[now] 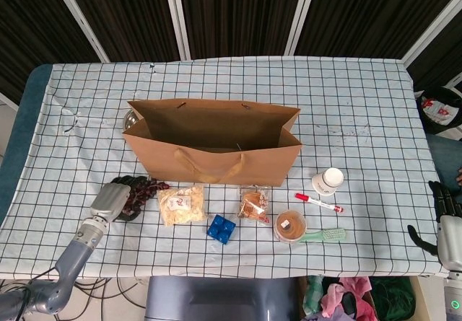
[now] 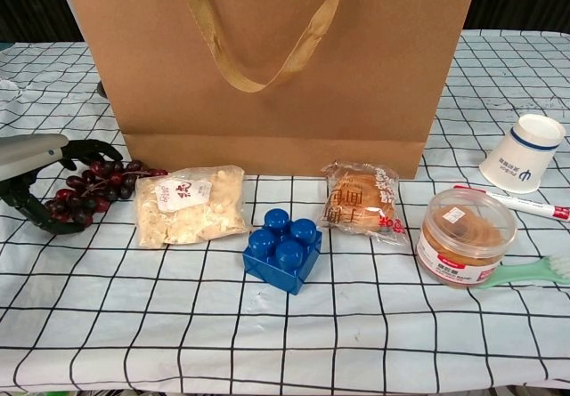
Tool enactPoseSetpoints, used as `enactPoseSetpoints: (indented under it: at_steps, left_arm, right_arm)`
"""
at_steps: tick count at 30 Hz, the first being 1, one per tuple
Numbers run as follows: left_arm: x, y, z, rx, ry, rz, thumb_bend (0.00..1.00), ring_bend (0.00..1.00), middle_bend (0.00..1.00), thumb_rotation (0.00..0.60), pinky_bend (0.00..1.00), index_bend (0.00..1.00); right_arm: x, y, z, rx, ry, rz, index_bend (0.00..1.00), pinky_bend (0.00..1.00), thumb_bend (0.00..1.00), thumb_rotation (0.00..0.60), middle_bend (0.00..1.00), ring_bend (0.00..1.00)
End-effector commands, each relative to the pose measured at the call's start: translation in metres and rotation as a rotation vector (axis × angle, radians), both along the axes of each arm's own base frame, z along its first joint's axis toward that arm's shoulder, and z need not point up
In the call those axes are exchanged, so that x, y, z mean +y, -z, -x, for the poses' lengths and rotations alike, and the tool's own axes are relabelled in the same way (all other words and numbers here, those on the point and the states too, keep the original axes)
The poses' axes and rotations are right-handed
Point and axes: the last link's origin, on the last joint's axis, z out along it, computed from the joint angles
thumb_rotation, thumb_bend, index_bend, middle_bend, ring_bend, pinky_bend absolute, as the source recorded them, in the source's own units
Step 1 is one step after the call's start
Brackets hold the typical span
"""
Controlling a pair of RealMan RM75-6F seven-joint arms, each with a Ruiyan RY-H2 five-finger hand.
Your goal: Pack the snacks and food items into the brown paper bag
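Observation:
The brown paper bag [image 1: 216, 164] stands open at mid-table and fills the top of the chest view [image 2: 267, 58]. In front of it lie a bunch of dark grapes [image 2: 102, 182], a clear packet of pale snacks [image 2: 189, 205], a wrapped pastry [image 2: 361, 200] and a round tub of spread [image 2: 465, 236]. My left hand [image 2: 31, 160] grips the left end of the grapes [image 1: 148, 189], fingers on the far side and thumb on the near side; the bunch lies on the cloth. My right hand [image 1: 445, 220] hangs off the table's right edge, open and holding nothing.
A blue toy block [image 2: 283, 247] sits between the snack packet and the pastry. A white paper cup [image 2: 525, 154], a red-capped marker [image 2: 525, 203] and a green brush [image 2: 530, 271] lie at the right. A metal bowl [image 1: 130, 119] peeks out behind the bag's left corner.

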Motion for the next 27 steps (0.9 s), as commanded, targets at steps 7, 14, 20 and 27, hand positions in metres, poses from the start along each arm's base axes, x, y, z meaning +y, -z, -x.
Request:
enactPoseSetpoints:
  at_steps: [7,14,20,27]
  left_arm:
    - [0.0007,-0.0019,0.0007,0.005,0.019,-0.053,0.36,0.34,0.43,0.6,0.43,0.31]
    - [0.0002,-0.0011,0.002,0.024,0.034,-0.06,0.41,0.41,0.5,0.6,0.49,0.38]
    - [0.0011,-0.0011,-0.0036,-0.015,0.057,-0.099,0.45,0.46,0.55,0.6,0.54,0.43]
    - [0.0026,-0.0031,-0.0038,-0.051,0.07,-0.148,0.5,0.53,0.63,0.6,0.6,0.52]
  right_arm:
    - [0.0003,0.0001,-0.0005,-0.002,-0.003,0.0,0.01,0.21,0.22,0.6,0.07,0.17]
    - [0.0002,0.0003,-0.0003,-0.005,-0.002,-0.002,0.01,0.21,0.22,0.6,0.07,0.17]
    - [0.0002,0.0,0.0,-0.006,0.001,-0.001,0.01,0.21,0.22,0.6,0.07,0.17]
    - [0.0001,0.0006,0.0003,-0.01,0.005,-0.009,0.01,0.21,0.22,0.6,0.07,0.18]
